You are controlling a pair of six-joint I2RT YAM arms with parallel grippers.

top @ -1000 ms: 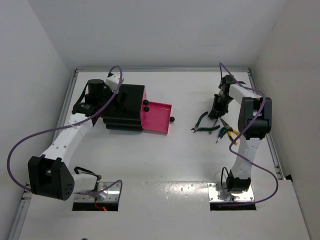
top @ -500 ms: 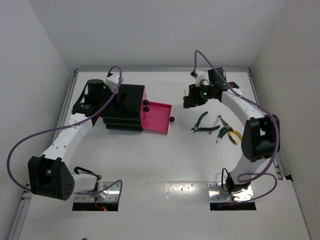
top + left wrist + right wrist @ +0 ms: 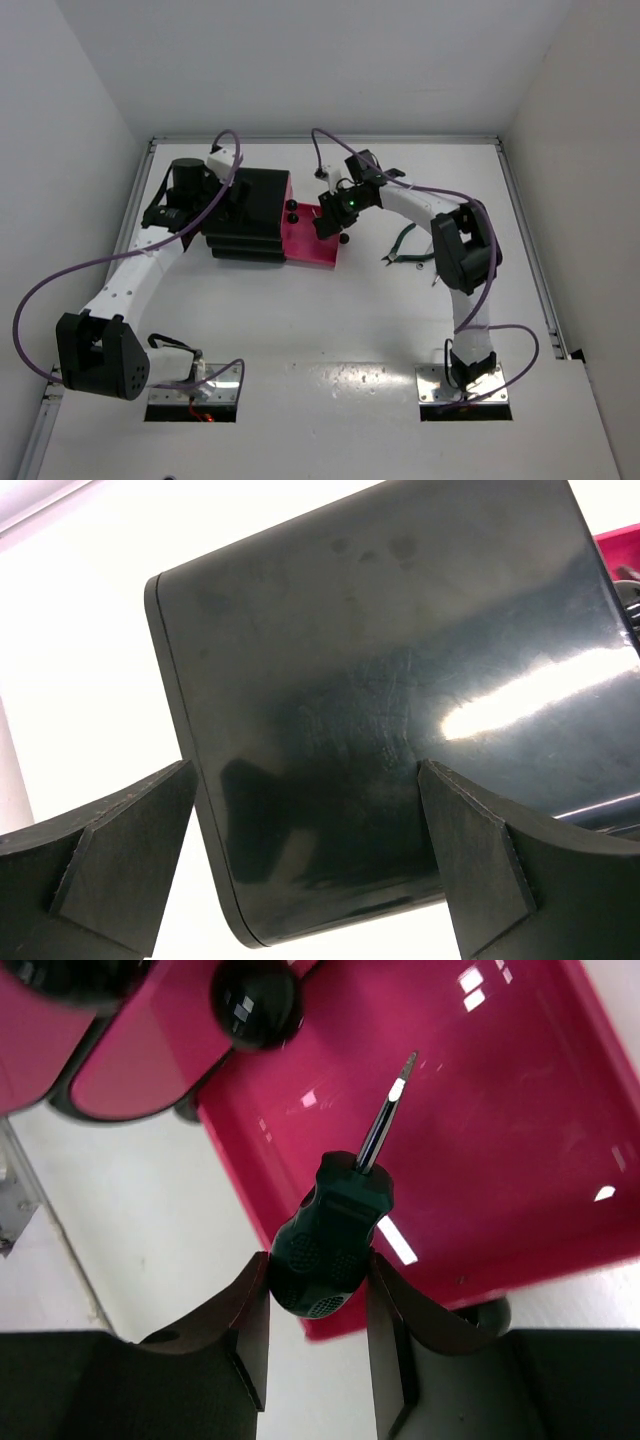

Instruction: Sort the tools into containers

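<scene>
On the white table [image 3: 330, 330], a stubby dark-handled screwdriver [image 3: 335, 1235] is clamped by the right gripper [image 3: 318, 1275] and held above the pulled-out pink tray [image 3: 520, 1130]. The left gripper [image 3: 305, 780] is spread wide over the black drawer chest [image 3: 380, 680], nothing grasped. Green-handled pliers [image 3: 405, 247] are seen right of the tray

No legible txt, labels, brands, nos. or signs in any of my views.
</scene>
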